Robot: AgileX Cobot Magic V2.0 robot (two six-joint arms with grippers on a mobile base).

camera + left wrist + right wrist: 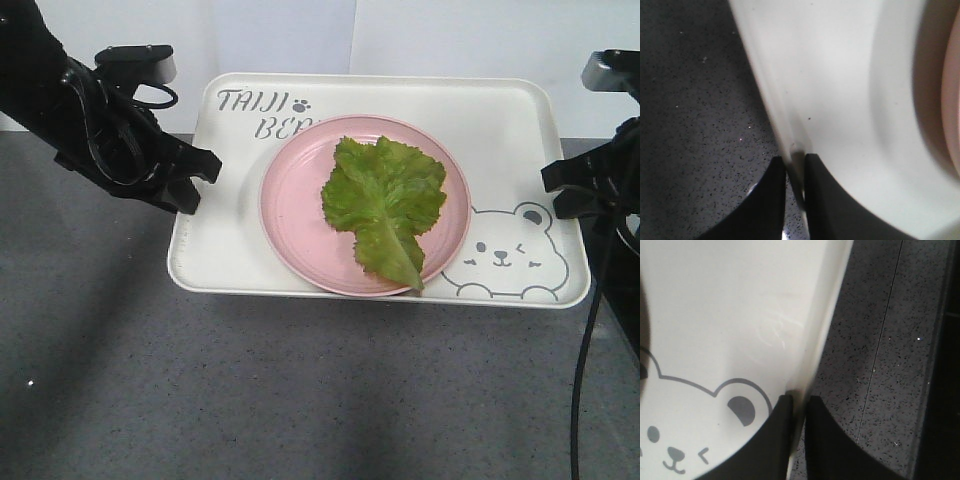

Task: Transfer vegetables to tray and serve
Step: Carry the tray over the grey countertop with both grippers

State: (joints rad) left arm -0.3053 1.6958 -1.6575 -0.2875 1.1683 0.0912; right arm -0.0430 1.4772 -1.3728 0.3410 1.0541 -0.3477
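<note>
The vegetables [385, 203], one crinkled green lettuce leaf, lie on a round pink plate [290, 205] that stands on the cream-white tray [500, 130] with its bear drawing. My left gripper [192, 180] is shut on the tray's left rim [790, 145], one finger inside and one outside. At the opposite side my right gripper [560, 190] is shut on the tray's right rim [812, 355] beside the bear's ear. In the wrist views the thin rim sits pinched between the black fingers [767, 200] [827, 440].
The tray is held up above a dark grey speckled tabletop [300, 390]. A pale wall rises behind the tray. A black cable [585, 360] hangs down at the right, and a dark strip [940, 390] runs along the table's right side.
</note>
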